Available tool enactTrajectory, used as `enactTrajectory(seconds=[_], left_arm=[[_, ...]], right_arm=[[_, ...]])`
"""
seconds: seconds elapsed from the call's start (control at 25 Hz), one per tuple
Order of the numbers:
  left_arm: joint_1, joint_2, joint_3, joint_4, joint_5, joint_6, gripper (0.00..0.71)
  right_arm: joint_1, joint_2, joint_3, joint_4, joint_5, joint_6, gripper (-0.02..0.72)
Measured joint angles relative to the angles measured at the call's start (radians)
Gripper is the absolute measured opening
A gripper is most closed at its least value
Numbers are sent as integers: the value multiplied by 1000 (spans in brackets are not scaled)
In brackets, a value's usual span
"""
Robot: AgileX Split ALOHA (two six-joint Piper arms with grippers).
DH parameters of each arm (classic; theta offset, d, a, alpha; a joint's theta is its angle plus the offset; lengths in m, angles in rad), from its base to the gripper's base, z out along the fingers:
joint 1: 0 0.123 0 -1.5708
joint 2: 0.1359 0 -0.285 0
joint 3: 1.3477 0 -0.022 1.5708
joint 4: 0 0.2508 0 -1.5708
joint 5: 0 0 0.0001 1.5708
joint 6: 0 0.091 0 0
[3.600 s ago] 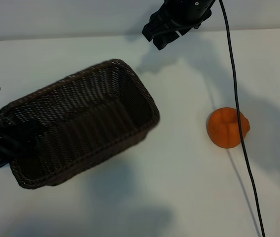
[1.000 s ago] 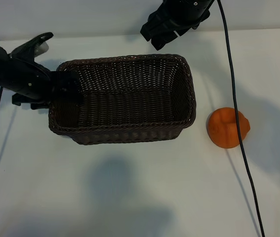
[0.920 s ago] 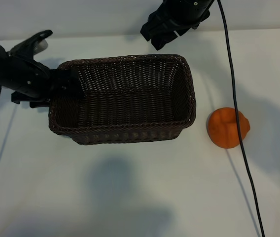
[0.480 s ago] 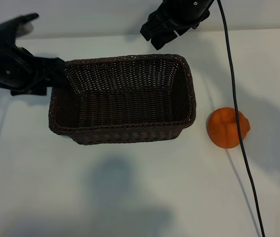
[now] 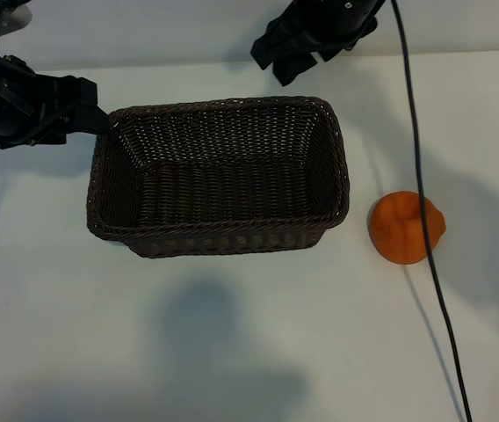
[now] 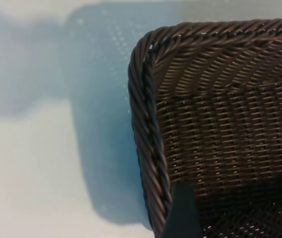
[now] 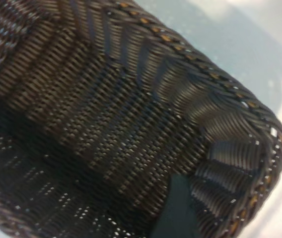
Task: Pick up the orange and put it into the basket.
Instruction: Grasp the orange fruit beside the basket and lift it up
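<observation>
Progress is nil as far as the fruit goes: the orange (image 5: 405, 228) sits untouched on the white surface (image 5: 232, 352), just beside the short end of the empty basket (image 5: 337, 176). The left hand (image 5: 91, 119) hovers at the basket's opposite corner, fingers apart and holding nothing. The right hand (image 5: 280, 61) hangs above the far rim, likewise spread and empty, so picking and dropping both remain.

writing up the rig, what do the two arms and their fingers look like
Both arms are black and blocky. The left gripper ends a chunky, matte black body of angular housings. The right gripper is the same black, with stubby, squared fingers. A thin black cable runs down the table from the right arm. In each wrist view one dark finger tip shows. No markings visible.
</observation>
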State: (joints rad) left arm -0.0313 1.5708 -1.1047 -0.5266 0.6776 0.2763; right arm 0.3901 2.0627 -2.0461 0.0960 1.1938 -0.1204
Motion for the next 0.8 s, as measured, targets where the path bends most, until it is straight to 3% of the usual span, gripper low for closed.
enactTrajectory(seconds=[0.12, 0.28, 0.64, 0.8], left_arm=[[0, 0, 0, 0, 0, 0, 596], [0, 0, 0, -1, -1, -1, 596], [0, 0, 0, -1, -5, 4, 594], [0, 0, 0, -1, -10, 4, 592]], right_arm=[[-11, 0, 0, -44, 16, 23, 560], [-54, 0, 0, -59, 25, 40, 560], [-207, 0, 0, -52, 27, 79, 554], [-220, -24, 45, -33, 24, 69, 524]])
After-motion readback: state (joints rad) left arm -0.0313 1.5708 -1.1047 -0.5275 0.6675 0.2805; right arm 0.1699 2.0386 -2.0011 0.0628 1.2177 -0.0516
